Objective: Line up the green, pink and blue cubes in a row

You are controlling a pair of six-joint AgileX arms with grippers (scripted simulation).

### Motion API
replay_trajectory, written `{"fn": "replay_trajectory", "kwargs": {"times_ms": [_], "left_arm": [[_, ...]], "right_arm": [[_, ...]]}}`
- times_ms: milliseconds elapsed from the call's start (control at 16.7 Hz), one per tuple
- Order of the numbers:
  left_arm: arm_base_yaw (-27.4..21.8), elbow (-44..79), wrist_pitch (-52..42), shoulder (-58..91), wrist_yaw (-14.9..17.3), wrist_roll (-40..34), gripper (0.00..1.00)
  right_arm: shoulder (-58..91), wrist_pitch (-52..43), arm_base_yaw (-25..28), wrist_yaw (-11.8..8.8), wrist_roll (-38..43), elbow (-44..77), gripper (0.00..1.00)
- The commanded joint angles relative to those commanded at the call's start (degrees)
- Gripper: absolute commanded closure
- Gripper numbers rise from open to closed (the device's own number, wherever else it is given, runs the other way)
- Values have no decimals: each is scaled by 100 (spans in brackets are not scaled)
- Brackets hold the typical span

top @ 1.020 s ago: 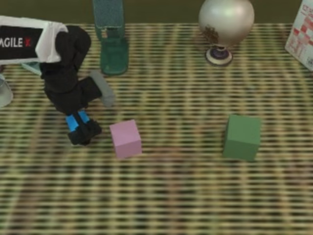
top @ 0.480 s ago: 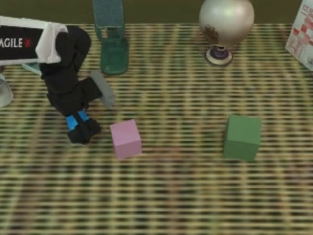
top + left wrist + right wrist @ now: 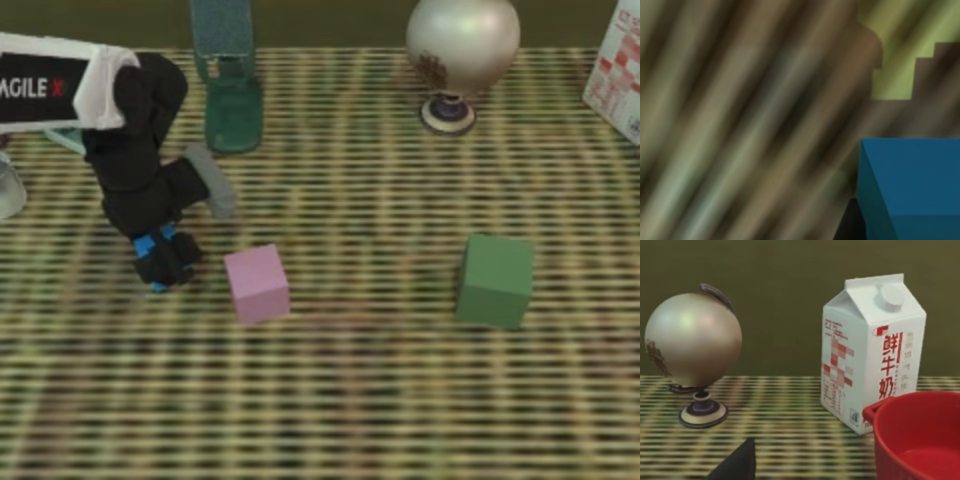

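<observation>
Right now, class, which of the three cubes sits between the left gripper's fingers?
The blue cube, the smallest: the left gripper is around it, while the pink cube and green cube stand free.

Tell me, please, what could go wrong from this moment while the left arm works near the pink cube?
1. The left gripper is low, beside the pink cube; moving right, it might knock that cube askew.
2. The blue cube is mostly hidden under the gripper in the top view, so its hold or placement is hard to check.
3. The green cube sits far right, leaving a wide gap.
</observation>
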Motion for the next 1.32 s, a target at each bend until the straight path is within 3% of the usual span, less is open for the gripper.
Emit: {"fn": "replay_trajectory", "kwargs": {"times_ms": [420, 780, 1020, 1320], "left_arm": [[-11, 106, -244, -240, 86, -49, 100], [100, 768, -1407, -681, 82, -84, 100], [108, 835, -1494, -747, 82, -86, 100], [-322, 1167, -1649, -533, 78, -110, 100]], "right_arm": [[0, 0, 0, 0, 0, 0, 0], [0, 0, 0, 0, 0, 0, 0], [0, 0, 0, 0, 0, 0, 0], [0, 0, 0, 0, 0, 0, 0]]}}
